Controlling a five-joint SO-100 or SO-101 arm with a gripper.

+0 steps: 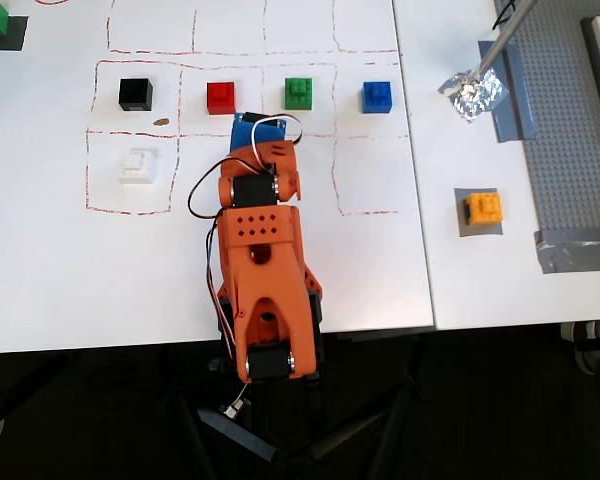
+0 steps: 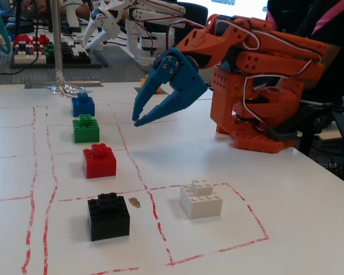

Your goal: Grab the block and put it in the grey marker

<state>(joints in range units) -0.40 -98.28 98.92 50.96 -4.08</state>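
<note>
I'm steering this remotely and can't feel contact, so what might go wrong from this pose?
1. The orange-yellow block already sits on the grey marker; grabbing it could drag it off.
2. In the fixed view the open pincer hangs above the table near the row of coloured blocks, so swinging low may knock the blue block or green block.
3. The crumpled foil lies near the marker.

An orange-yellow block with a raised stud on top is seen upright in the overhead view, seated squarely on the grey marker, a flat grey square whose edges show around it. Both are found at the right, on the white table.
</note>
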